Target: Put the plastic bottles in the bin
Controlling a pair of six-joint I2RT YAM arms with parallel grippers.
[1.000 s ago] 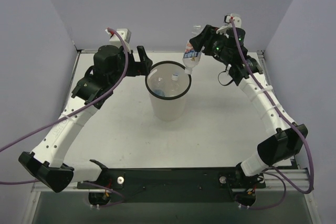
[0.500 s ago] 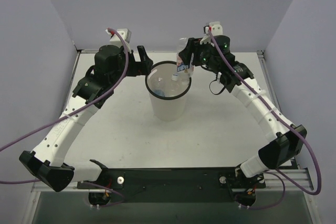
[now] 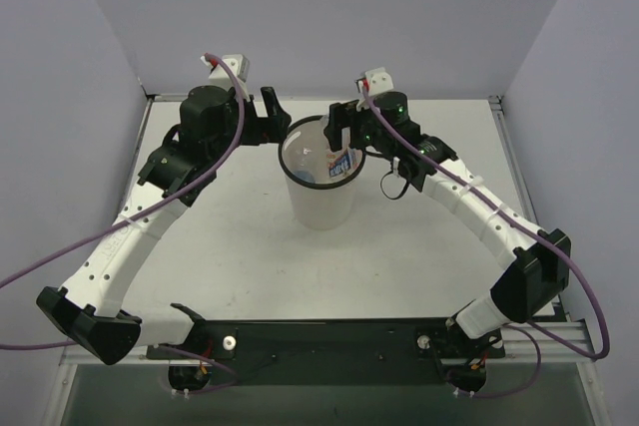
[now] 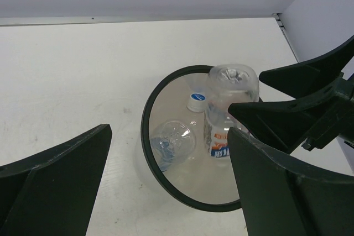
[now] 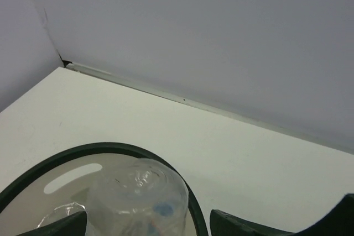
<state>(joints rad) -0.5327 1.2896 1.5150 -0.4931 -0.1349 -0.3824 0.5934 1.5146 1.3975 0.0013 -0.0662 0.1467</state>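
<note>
Step in hand, by my reading: last drop-in. The right gripper (image 3: 340,136) hovers over the bin (image 4: 145,136), mid far edge of table. The labelled bottle (image 4: 219,131) is cap-down at its fingertips, inside the rim; it is being freed. Two other bottles (image 4: 172,141) lie inside. The left gripper (image 4: 167,135) gapes empty beside the bin. Next: lift clear

There are three plastic bottles (image 4: 232,115) (image 4: 172,141) (image 4: 195,101), one bin (image 3: 319,209), and two pincers (image 3: 275,117) (image 3: 339,132).
</note>
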